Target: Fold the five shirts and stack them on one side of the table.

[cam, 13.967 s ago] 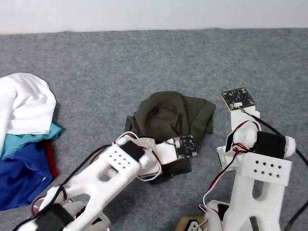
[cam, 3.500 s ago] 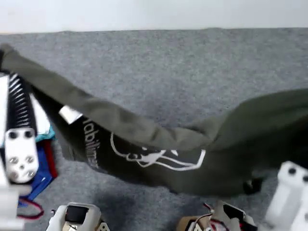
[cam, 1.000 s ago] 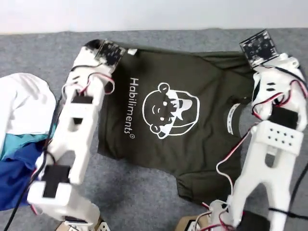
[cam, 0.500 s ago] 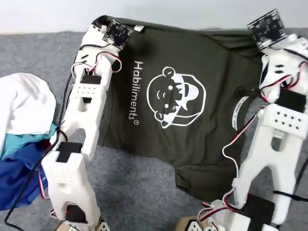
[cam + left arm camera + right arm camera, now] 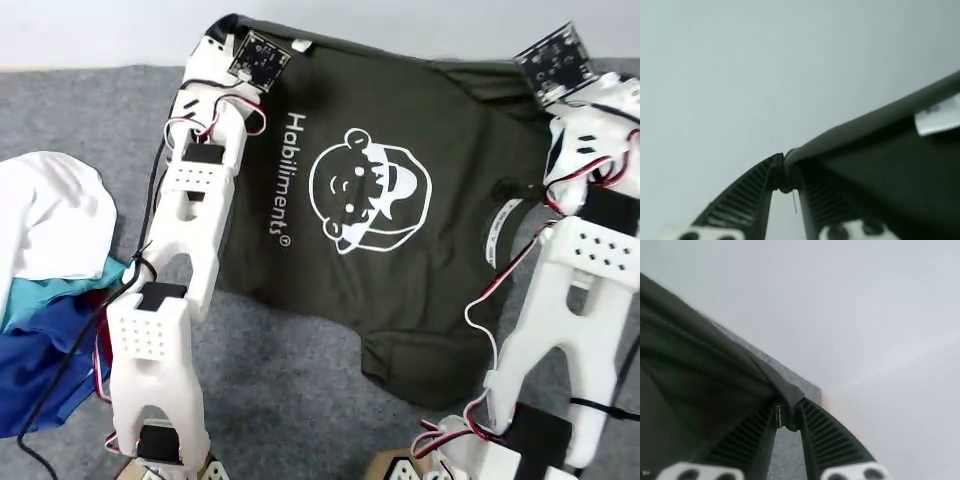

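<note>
The dark olive-green cotton T-shirt with a white cartoon print (image 5: 370, 200) is no longer lying as a crumpled heap in the middle of the grey felt-like table cover (image 5: 100, 110). Over the last seconds it has been lifted, pulled wide and carried toward the far edge of the table. It is now hanging stretched between the two arms, print up, with its far edge raised against the pale wall and its near part trailing on the cover.

The left gripper (image 5: 785, 172) is pinching one end of that far edge, close to a small white label (image 5: 937, 120), with its jaws closed on the cloth. The right gripper (image 5: 787, 417) is clamping the other end the same way.

Off to the left side, well apart from the stretched shirt, a loose pile is waiting: a white shirt (image 5: 50, 215), a teal one (image 5: 60, 290) and a blue one (image 5: 40, 370).

Judging by this, the spreading step is nearly done. The shirt is probably ready to be laid flat for its first fold, and no shirt looks folded yet.
</note>
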Available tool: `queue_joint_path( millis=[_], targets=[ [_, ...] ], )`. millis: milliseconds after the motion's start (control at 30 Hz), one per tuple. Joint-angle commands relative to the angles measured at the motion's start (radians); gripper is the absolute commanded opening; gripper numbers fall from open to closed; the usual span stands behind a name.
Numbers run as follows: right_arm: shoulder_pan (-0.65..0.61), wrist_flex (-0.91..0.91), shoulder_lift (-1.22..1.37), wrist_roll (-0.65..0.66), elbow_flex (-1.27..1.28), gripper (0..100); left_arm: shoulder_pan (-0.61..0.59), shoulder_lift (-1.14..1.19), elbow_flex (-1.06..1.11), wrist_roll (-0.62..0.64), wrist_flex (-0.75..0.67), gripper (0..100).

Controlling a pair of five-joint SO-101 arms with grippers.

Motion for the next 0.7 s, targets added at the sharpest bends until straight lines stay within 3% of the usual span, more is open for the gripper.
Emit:
queue_joint_path(
  millis=[0,267,433,667],
  targets=[
    [0.027,-0.033,-0.008,0.02,-0.068,0.9,-0.008,-0.015,-0.074,0.003,-0.021,0],
    [0.021,-0.042,-0.008,0.021,-0.052,0.9,-0.008,-0.017,-0.064,0.003,0.017,0],
    [0.01,0.096,-0.015,0.021,-0.018,0.9,-0.009,-0.031,-0.081,0.003,0.285,0],
    [0.007,0.466,-0.01,0.026,-0.014,0.9,-0.008,-0.112,-0.091,-0.008,0.795,0]
  ],
)
